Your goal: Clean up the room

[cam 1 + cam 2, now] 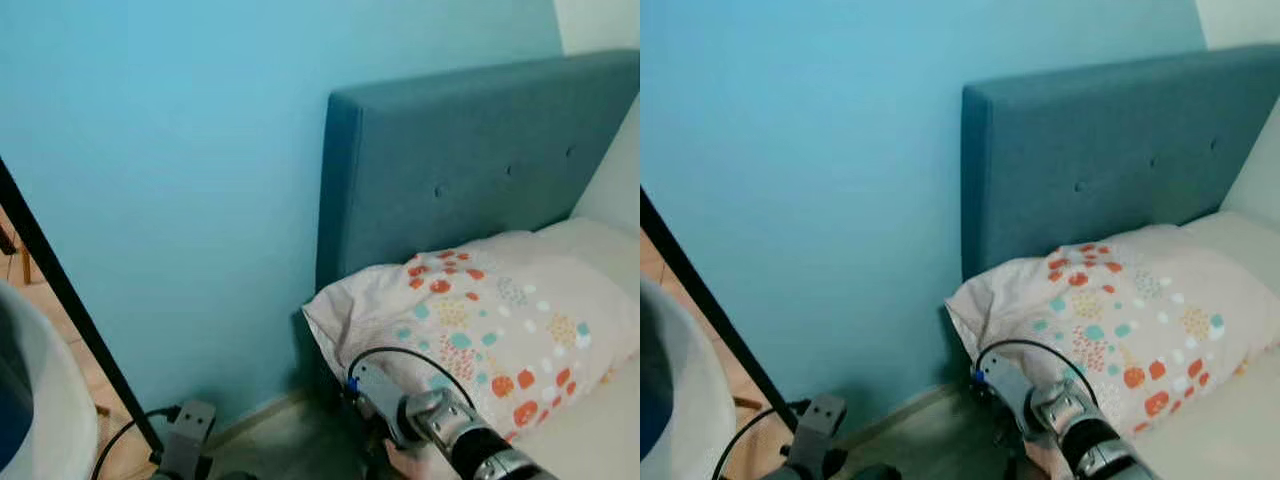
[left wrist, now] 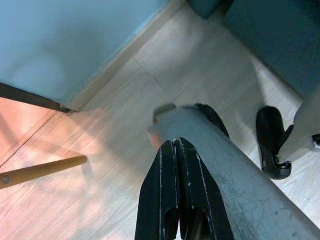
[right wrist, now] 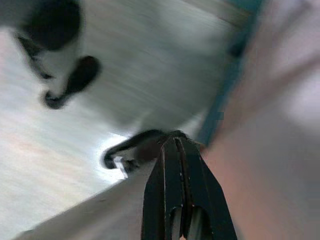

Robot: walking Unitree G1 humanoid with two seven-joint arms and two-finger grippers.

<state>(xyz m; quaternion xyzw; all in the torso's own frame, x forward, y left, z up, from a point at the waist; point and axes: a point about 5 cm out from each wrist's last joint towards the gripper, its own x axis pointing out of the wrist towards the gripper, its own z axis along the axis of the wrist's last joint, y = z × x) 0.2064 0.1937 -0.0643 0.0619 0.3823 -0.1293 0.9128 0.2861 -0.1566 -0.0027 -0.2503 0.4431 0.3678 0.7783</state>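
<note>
Right gripper point(image 3: 177, 150) has its two black fingers pressed together, nothing between them; it hangs low by the bed's near edge, pointing down at the wood-look floor point(image 3: 60, 150). Your right wrist view is motion-blurred, so detail there is poor. Left gripper point(image 2: 176, 150) is also closed and empty, aimed at the floor point(image 2: 100, 150) near the skirting board under the blue wall point(image 1: 160, 180).

In the head views you see the right arm point(image 1: 440, 420) at bottom centre, with a black cable looped over it, just in front of the patterned pillow point(image 1: 480, 320). That pillow, with orange and teal spots, lies on the bed at the foot of the blue upholstered headboard point(image 1: 470, 170); its corner overhangs the bed's side. A plain white sheet shows beside it, further along the headboard. The left arm point(image 1: 185, 440) is at the bottom left, near a black slanted pole point(image 1: 70, 290).
</note>
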